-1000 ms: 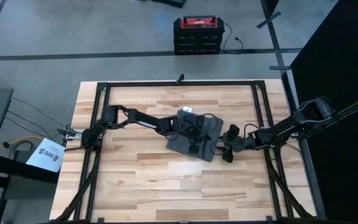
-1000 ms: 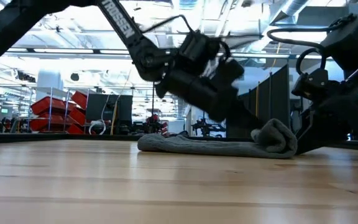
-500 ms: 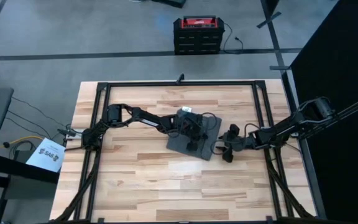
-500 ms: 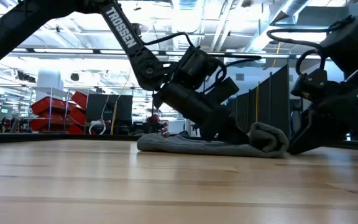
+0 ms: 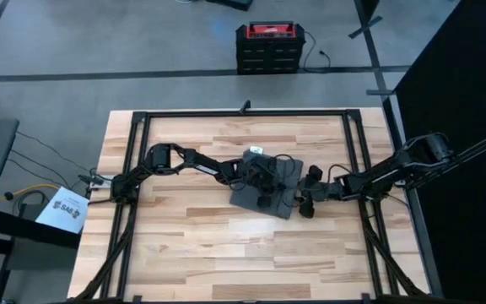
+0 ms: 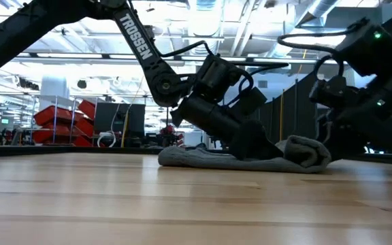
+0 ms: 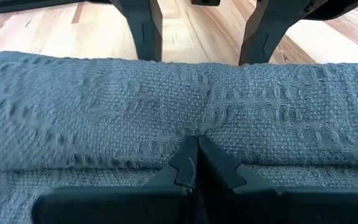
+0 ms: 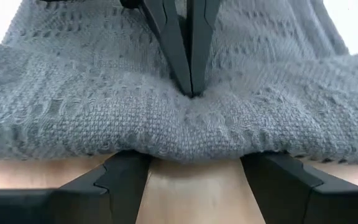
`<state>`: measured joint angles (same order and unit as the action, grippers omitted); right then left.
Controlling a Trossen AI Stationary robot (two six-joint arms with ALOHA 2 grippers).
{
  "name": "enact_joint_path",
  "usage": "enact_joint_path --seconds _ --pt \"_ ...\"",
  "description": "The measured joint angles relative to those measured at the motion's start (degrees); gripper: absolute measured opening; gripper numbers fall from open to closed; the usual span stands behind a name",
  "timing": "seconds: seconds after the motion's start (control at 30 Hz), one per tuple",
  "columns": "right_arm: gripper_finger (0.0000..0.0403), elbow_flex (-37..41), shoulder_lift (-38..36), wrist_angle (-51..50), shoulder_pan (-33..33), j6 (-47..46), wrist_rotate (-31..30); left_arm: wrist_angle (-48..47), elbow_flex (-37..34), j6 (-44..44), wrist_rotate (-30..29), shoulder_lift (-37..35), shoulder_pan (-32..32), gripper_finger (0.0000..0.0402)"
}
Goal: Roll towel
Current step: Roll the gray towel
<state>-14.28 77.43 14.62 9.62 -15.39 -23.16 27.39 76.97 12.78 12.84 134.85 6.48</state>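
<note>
While left jaws (image 7: pixel 194 163) press towel (image 5: pixel 264 190) | tag visible | right jaws (image 8: pixel 191 180) spread

Two arms, both matte black, built of slim tubular links joined by bulkier rounded joint housings. Left arm (image 6: pixel 148 58): white "TROSSEN" lettering along one link; thin black cable looping out near wrist. Right arm (image 6: pixel 366 61): black cable loops over upper housing, small green light on it. Fingers (image 7: pixel 140 28) black, flat, angular, tapering to pointed tips.
</note>
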Motion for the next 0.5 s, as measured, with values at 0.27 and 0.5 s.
enact_joint_path --seconds 0.27,0.5 --pt "0.0240 -5.83 -0.04 -7.65 -1.55 2.80 -0.51 0.11 -0.11 0.21 0.08 0.02 -0.04 0.0000" --pt "0.0240 -8.01 -0.11 -7.03 -1.58 6.52 -1.14 -0.16 -0.23 0.23 0.22 -0.40 -0.04 0.0000"
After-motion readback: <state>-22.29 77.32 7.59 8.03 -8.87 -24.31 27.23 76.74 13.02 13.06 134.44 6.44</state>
